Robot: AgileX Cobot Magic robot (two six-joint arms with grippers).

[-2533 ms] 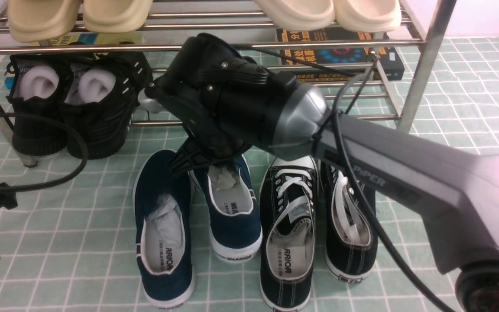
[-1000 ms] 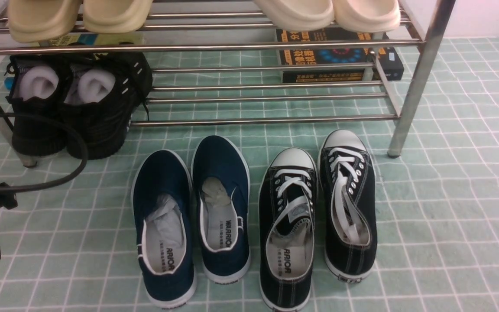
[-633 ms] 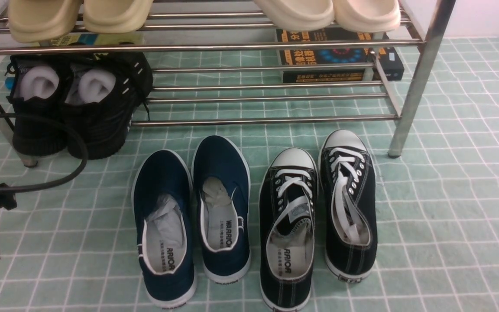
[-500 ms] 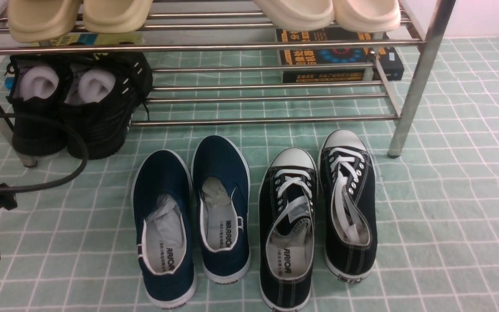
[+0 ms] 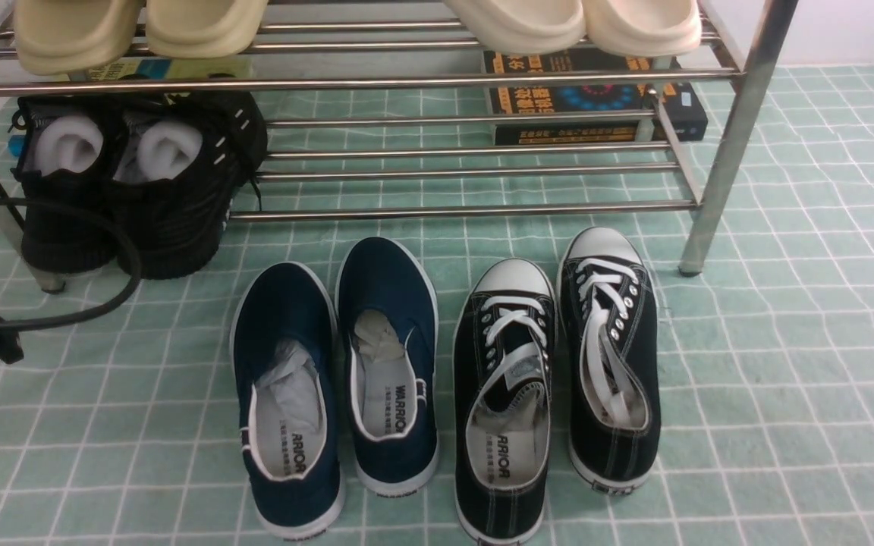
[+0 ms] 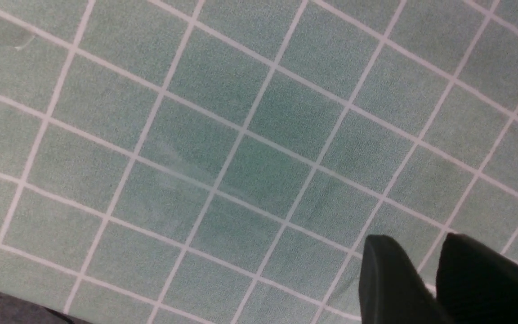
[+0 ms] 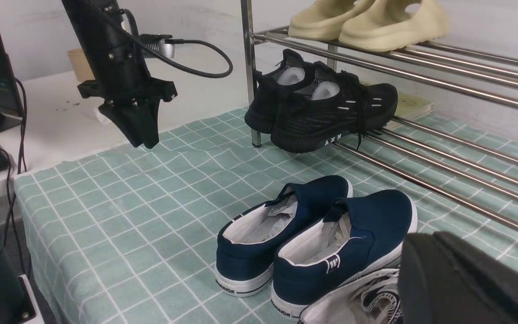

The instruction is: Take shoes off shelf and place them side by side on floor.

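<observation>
Sitting side by side on the floor (image 5: 786, 364), the shoes (image 5: 334, 379) have both toes pointing at the shelf (image 5: 475, 212) and their heels toward the robot. The pair touches along the inner edges; the shoe on the robot's right lies a little nearer the shelf than its mate. Crumpled paper stuffing shows in both openings, and "WARRIOR" reads on the insoles. From the right wrist view the same pair (image 7: 313, 234) stands upright on its white soles, heels showing, just in front of the lowest silver rods.

Right beside them, on the robot's right, a pair of black lace-up sneakers (image 5: 558, 379) with white toe caps is lined up the same way. On the shelf's lower tier, at the robot's left, the black high shoes (image 5: 133, 189) with white stuffing sit together; a dark book (image 5: 596, 98) lies at the other end of that tier. Pale slides (image 5: 141, 26) rest on the upper tier.

The left gripper (image 7: 137, 130) hangs above the floor, well apart from the shoes, pointing down. Its jaws look close together with nothing between them, though I cannot tell for certain whether they are open or closed. The right gripper (image 7: 470, 283) fills a corner of its own wrist view, near the sneakers, jaws closed on nothing.
</observation>
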